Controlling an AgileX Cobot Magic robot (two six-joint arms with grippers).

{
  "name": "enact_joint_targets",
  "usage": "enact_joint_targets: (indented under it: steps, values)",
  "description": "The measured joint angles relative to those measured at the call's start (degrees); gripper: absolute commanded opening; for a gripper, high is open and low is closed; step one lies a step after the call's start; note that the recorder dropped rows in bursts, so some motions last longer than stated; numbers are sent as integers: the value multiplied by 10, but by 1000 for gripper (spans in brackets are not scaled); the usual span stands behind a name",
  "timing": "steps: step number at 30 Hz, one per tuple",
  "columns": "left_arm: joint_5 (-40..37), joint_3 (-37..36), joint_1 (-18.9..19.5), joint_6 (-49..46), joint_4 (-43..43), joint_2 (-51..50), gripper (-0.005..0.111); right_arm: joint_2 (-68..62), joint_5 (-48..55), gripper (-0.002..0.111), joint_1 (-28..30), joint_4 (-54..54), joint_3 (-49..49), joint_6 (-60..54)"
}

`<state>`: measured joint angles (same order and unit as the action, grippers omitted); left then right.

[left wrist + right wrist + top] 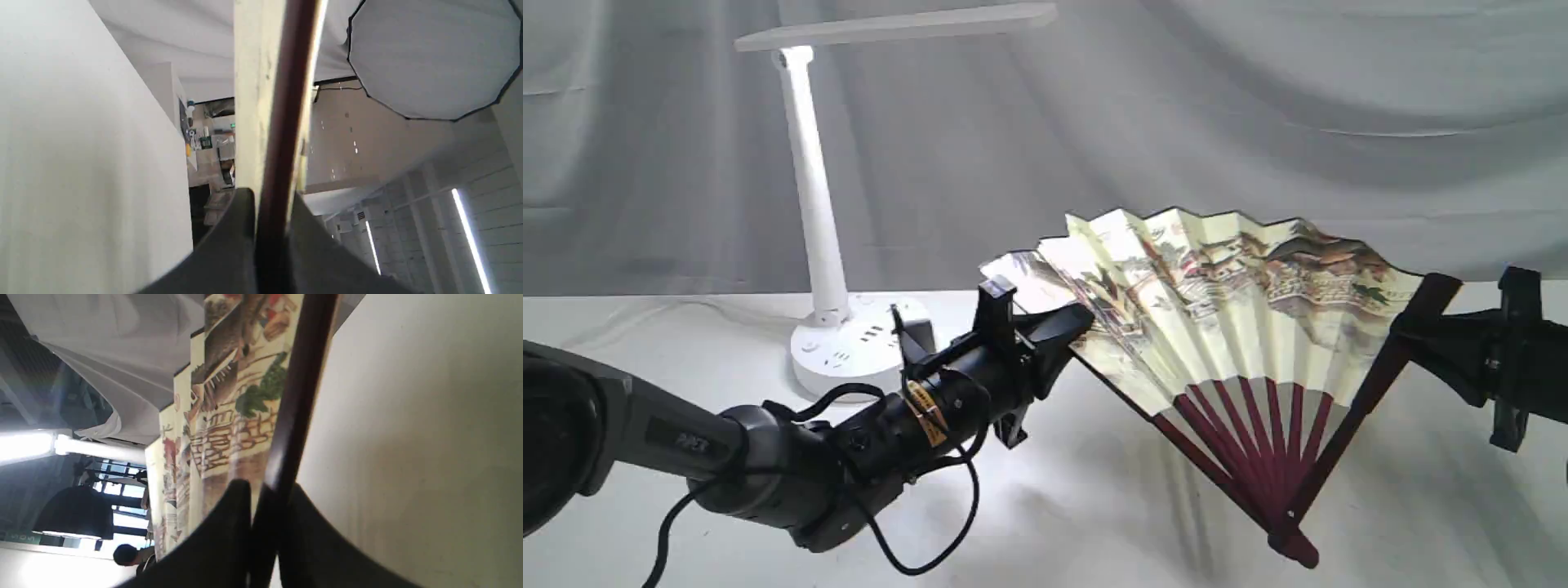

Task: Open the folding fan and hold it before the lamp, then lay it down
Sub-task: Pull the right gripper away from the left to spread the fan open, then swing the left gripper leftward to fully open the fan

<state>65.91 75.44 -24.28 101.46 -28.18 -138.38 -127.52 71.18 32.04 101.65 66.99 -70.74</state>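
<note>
Both arms reach inward, jaws seemingly clamping the spread folding fan (1241,310).

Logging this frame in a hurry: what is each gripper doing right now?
Left gripper: jaws shut on the folding fan, at one outer guard.
Right gripper: jaws shut on the folding fan, at the other guard.

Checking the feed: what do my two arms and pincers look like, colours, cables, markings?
Left arm: dark grey tubular links, faint lettering, black wrist with a yellow-orange sticker, looping black cable, matte black left pincer. Right pincer is matte black too; its arm is mostly out of frame.
</note>
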Motion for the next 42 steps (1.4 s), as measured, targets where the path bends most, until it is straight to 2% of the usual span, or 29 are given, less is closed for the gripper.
enact_joint_targets:
  steps: [9, 19, 26, 32, 42]
  values:
    - [-1, 0, -9, -45, 80, 0, 0, 0, 4, 0, 39, 0, 0, 2]
    - [-2, 0, -87, -143, 253, 0, 0, 0, 11, 0, 101, 0, -30, 1]
    - [-2, 0, -118, -169, 338, 0, 0, 0, 16, 0, 139, 0, -41, -2]
    - [-2, 0, -124, -181, 384, 0, 0, 0, 19, 0, 154, 0, -44, -2]
    - [-3, -1, -126, -186, 402, 0, 0, 0, 34, 0, 186, -10, -44, -6]
